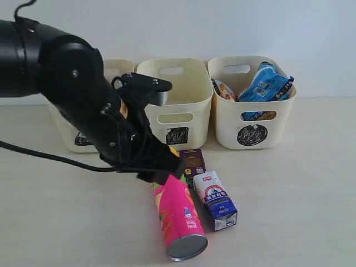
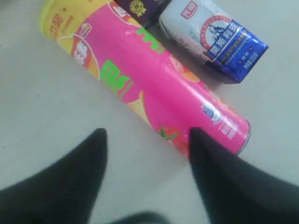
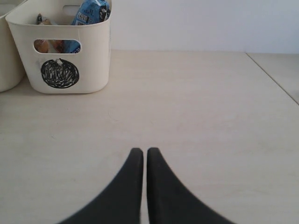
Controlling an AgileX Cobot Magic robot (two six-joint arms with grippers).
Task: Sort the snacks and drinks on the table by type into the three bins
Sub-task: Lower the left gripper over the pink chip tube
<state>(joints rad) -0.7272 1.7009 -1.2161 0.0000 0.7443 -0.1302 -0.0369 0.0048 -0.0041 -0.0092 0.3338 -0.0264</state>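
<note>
Exterior view: packets (image 1: 267, 83) in circle bin (image 1: 228, 128); pink tube (image 1: 178, 214), blue-white carton (image 1: 219, 203), purple carton (image 1: 193, 163) beside it unsorted; left pincer (image 2: 147, 135) spread over tube, right pincer (image 3: 140, 151) pressed together.

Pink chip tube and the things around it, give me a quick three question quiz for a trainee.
1. True or false: the pink chip tube stands upright on the table.
2. Which bin holds the blue packet? A triangle, B square, C circle.
3. Fill in: the right arm's jaws are ____ (open or shut).

Key: 1 false, it lies on its side. 2 C, the circle bin. 3 shut.
</note>
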